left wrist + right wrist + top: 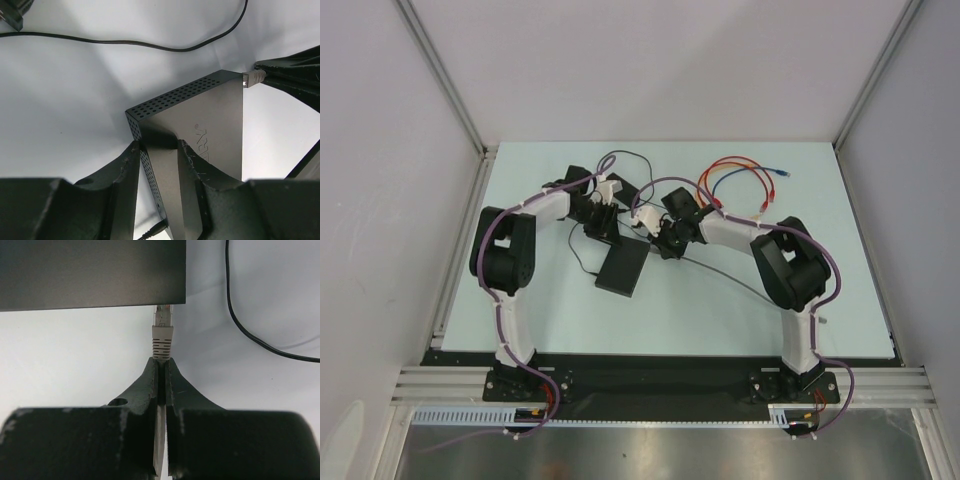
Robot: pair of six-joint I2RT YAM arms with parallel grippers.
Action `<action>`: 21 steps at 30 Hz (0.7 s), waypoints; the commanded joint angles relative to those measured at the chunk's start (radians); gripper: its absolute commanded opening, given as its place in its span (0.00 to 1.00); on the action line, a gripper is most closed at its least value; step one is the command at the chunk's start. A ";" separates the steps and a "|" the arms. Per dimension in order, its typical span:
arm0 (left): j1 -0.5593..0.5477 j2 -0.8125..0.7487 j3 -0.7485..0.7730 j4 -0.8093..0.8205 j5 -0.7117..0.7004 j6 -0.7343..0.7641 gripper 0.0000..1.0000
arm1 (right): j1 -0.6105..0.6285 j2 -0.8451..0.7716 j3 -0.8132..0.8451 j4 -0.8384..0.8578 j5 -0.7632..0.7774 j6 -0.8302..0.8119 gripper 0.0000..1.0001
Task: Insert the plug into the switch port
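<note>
Two arms converge at the middle of the pale blue-white surface [770, 300], both working on a flat matte black rectangular box [622, 270] resting there. Left gripper [159, 150]: fingers at a middling spread, set either side of the box's near corner. One finger [131, 170] is against the perforated side wall and the other lies over the smooth top face, so it reads as clamped on the box. Right gripper [162, 365]: jaws pressed almost together, pinching the cable just behind the ribbed boot of a grey network plug with a clear tip [163, 322]. The plug points straight at a narrow edge of the box, close to one corner. Its clear tip meets that edge and its boot is wholly outside. The switch port cannot be seen, since the top face hides it in the right wrist view; cannot tell how far in the tip sits. The left wrist view shows the same plug at the box's far right corner, with the right gripper's fingers just behind it. A thin black cord [150, 44] curves over the surface beyond the box, apart from it. In the top view, red and orange looped cables [735, 172] lie toward the far right of the surface, well apart from the box.
</note>
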 commanded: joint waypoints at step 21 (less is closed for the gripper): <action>-0.116 0.063 0.076 -0.066 0.270 0.063 0.37 | 0.106 0.001 0.061 0.261 -0.129 0.000 0.00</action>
